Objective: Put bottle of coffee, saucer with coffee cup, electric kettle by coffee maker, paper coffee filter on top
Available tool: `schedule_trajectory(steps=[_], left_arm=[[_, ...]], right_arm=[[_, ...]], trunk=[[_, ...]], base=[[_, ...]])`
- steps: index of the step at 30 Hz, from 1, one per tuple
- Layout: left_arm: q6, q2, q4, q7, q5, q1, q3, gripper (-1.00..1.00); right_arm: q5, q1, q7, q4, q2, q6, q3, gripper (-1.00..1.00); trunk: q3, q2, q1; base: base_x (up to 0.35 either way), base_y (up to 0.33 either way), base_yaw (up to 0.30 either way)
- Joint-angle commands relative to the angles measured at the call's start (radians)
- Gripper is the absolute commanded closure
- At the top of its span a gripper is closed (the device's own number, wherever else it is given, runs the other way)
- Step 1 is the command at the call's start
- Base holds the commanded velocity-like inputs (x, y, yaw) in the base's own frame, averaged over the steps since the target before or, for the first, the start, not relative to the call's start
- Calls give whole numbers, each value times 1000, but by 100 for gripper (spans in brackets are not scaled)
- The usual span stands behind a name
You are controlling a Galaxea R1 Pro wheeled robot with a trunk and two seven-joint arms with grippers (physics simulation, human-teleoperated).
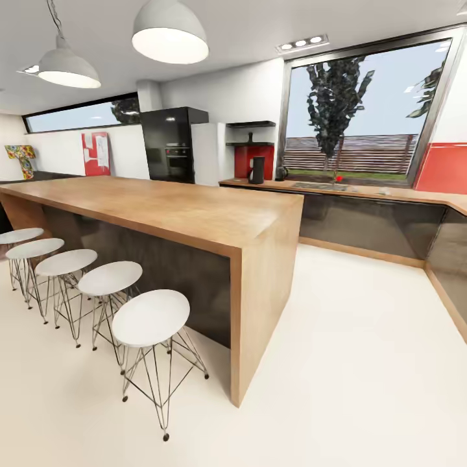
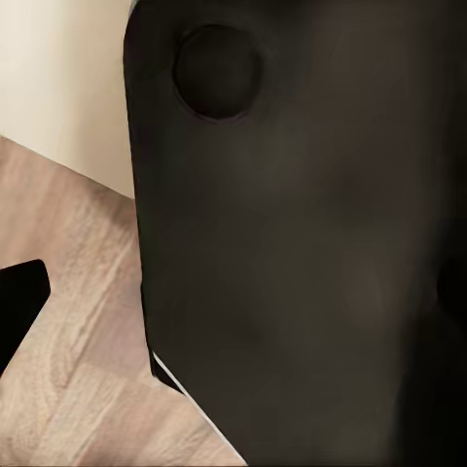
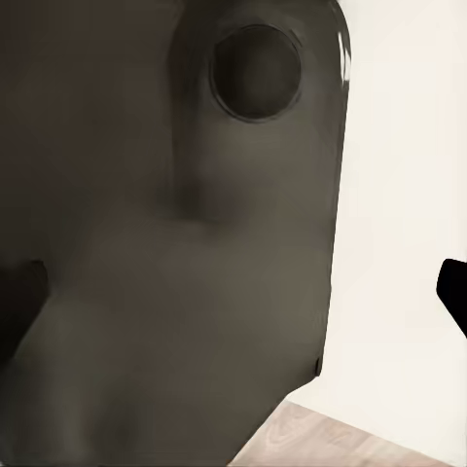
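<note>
Far across the room the coffee maker (image 1: 257,170) stands tall and dark on the kitchen countertop (image 1: 402,193), left of the inset sink (image 1: 318,186). The squat dark electric kettle (image 1: 281,173) sits just to its right. Above them, the thin black kitchen shelf (image 1: 250,144) carries a small dark thing, likely the bottle of coffee (image 1: 250,137). A small white item (image 1: 385,191) lies on the countertop right of the sink, too small to name. My left gripper (image 2: 233,311) and right gripper (image 3: 233,302) are open and empty, held close to my own dark body.
A big wooden island bar (image 1: 194,214) with several white stools (image 1: 150,316) fills the left. A black oven column (image 1: 171,144) stands at the back. Pale floor (image 1: 350,350) runs between the island and the counter. A thicker dark shelf (image 1: 251,124) hangs higher up.
</note>
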Motion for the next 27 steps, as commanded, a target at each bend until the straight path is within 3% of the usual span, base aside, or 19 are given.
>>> schedule_trajectory(steps=[1,6,16,21,27], left_arm=[[0,0,0,0,0,0,0,-100],[-8,-26,-28,-3,2,28,-4,-100],[-8,-26,-28,-3,1,28,-4,-100],[-35,-40,-56,-2,-1,56,0,-100],[-42,-16,-89,0,-4,75,2,-100]], right_arm=[[0,0,0,0,0,0,0,-100],[-2,-28,0,-8,-12,-5,1,-100],[-2,-27,0,-8,-12,-4,1,-100],[-6,-41,-2,-31,-35,-5,-1,-100],[-7,-45,-4,-65,-58,-6,-3,-100]], trunk=[[0,0,0],[0,0,0],[0,0,0],[0,0,0],[0,0,0]], base=[[0,0,0],[0,0,0],[0,0,0],[0,0,0],[0,0,0]])
